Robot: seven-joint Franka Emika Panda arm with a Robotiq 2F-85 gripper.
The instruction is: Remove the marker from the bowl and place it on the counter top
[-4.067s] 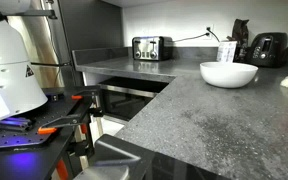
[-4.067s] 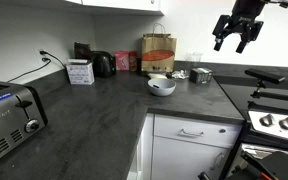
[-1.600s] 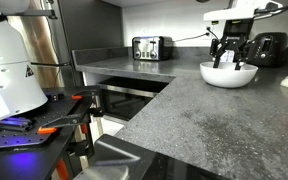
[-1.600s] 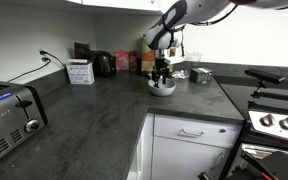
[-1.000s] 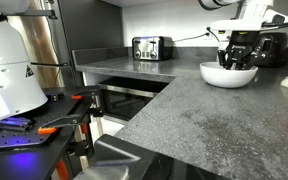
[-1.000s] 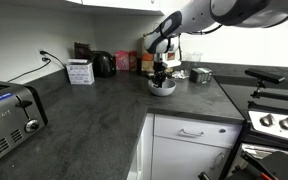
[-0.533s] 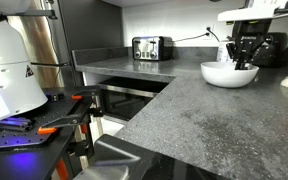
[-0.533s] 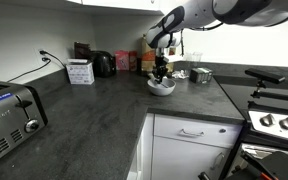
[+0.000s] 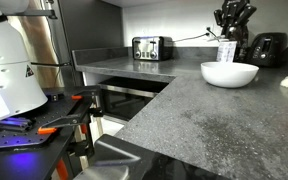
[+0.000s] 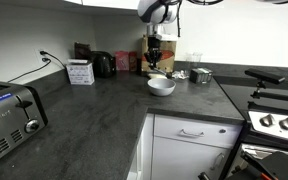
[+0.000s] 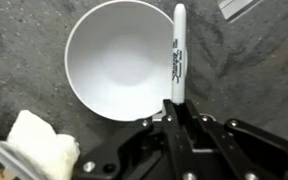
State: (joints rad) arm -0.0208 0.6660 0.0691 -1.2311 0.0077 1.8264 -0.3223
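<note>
The claw [image 11: 171, 106] grips the marker [image 11: 177, 50] above the bowl [image 11: 96, 62], with perhaps a cloth [image 11: 32, 150] beside it.

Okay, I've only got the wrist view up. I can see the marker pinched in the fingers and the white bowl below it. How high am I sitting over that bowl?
Observer: In both exterior views the gripper with the marker hangs well above the bowl, clear of its rim.
Operator: Anything standing close to the bowl that my view misses?
Observer: In an exterior view a taller white patterned box stands well away from the bowl.
Operator: And where is there counter to set the marker down?
Observer: In an exterior view the counter top runs bare from the bowl toward a toaster at the near end.
</note>
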